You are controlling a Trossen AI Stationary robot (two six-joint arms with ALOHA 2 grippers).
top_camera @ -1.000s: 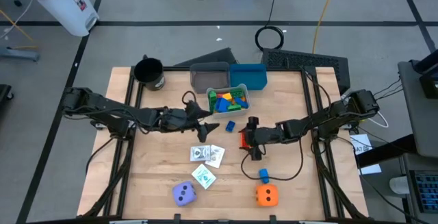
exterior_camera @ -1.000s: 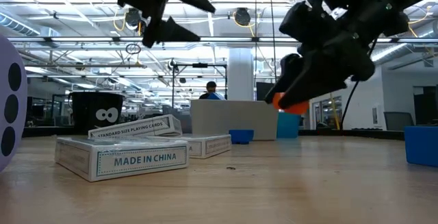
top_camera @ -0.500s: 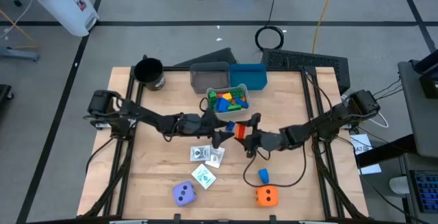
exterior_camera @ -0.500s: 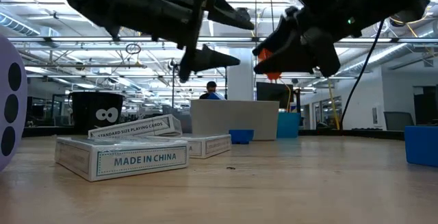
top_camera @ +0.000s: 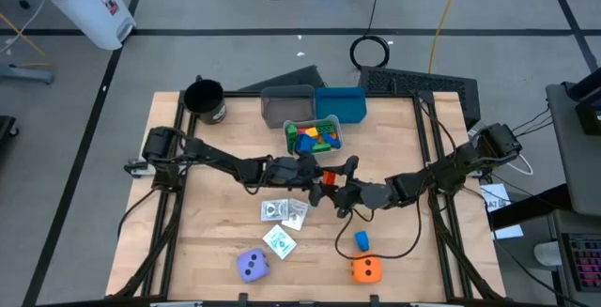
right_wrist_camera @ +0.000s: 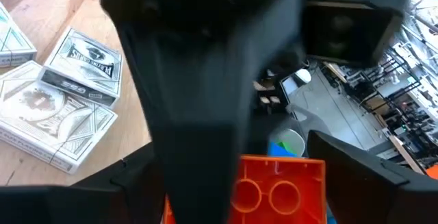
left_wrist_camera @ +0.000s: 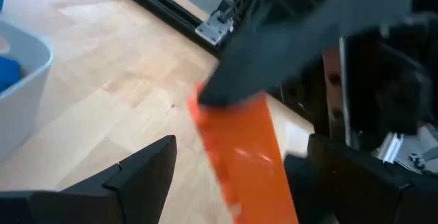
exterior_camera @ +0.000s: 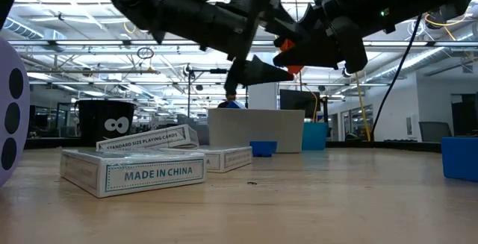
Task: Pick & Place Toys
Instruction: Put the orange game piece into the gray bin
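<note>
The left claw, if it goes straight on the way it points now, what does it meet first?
Most likely the orange block held in the right claw: it sits directly ahead of the open left claw, between its fingers' line.

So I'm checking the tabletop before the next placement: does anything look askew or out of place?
Nothing looks spilled or damaged. The card boxes lie loosely overlapped at odd angles. The orange block is held above the table by the right gripper, with the left gripper open around it.

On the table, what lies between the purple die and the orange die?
Nothing: in the high view, only bare wood lies between the purple die and the orange die. The small blue block sits beyond that line.
</note>
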